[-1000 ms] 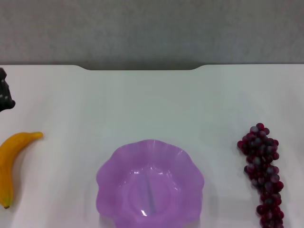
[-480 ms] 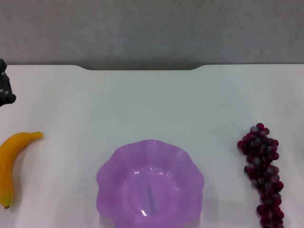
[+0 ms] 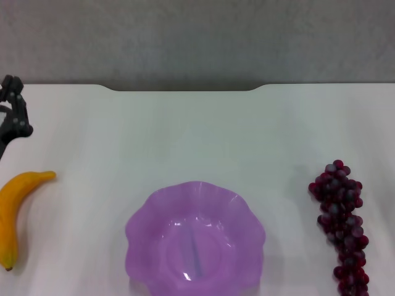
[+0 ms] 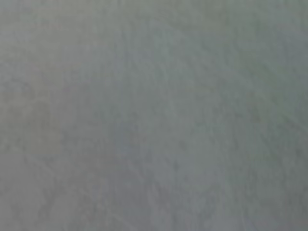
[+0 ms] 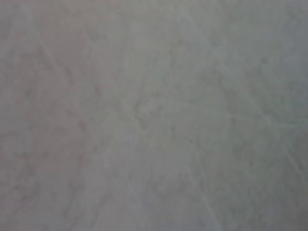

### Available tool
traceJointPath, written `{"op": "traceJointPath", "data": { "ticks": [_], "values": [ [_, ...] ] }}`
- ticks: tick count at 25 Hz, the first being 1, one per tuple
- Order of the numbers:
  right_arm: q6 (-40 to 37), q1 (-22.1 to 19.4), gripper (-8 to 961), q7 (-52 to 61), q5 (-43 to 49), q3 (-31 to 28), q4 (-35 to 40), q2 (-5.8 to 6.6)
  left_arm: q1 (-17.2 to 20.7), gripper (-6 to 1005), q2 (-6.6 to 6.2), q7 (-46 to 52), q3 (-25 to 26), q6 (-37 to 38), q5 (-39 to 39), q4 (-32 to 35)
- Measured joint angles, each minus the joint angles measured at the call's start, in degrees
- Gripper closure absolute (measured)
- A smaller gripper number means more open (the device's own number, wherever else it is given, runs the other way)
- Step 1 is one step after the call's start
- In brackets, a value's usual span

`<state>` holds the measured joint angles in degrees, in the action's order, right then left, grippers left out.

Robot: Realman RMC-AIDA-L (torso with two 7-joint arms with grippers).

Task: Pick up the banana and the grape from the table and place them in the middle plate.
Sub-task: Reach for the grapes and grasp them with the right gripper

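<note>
Banana (image 3: 13,211) lies at the left edge of the table (image 3: 197,135), well apart from the empty middle plate (image 3: 195,237); grape (image 3: 341,225) lies at the right edge, also clear of the plate. Left gripper (image 3: 13,117) hangs beyond the banana's far tip; whether its fingers are spread or pressed together I cannot tell. Right gripper not seen. Best approach, I judge: bring the left gripper down over the banana's thick middle, jaws across its width, then lift before swinging toward the plate.

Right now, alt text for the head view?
A purple scalloped plate sits empty on a white table, with a banana at its left and a bunch of grapes at its right. The left gripper hangs beyond the banana.
</note>
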<state>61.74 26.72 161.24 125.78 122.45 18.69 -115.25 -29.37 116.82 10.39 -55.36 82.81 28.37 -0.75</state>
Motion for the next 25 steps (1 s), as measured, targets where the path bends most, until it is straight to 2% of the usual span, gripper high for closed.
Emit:
{"op": "traceJointPath", "data": {
  "ticks": [6,8,13,22,25],
  "values": [
    [-2.03,0.00,950,0.03,-0.11,0.85,0.03,-0.01,0.05,820,-0.03,-3.87,0.42,-0.81,-0.31,-2.27],
    [-2.05,0.00,950,0.03,-0.11,0.86,0.06,-0.03,0.16,765,-0.03,-4.04,0.43,-1.21,-0.34,-2.29],
    [-2.07,0.44,878,0.05,-0.10,0.86,0.23,-0.05,0.46,674,0.02,-4.13,0.43,-1.63,-0.05,-2.32],
    [-6.20,0.55,573,0.12,-0.90,0.62,1.73,-0.06,0.12,567,0.08,-3.85,0.10,-3.96,0.07,-3.51],
    [-6.45,0.34,469,0.13,-2.94,0.81,2.97,-0.16,0.11,429,0.00,-3.82,0.08,-4.48,0.07,-3.64]
  ]
}}
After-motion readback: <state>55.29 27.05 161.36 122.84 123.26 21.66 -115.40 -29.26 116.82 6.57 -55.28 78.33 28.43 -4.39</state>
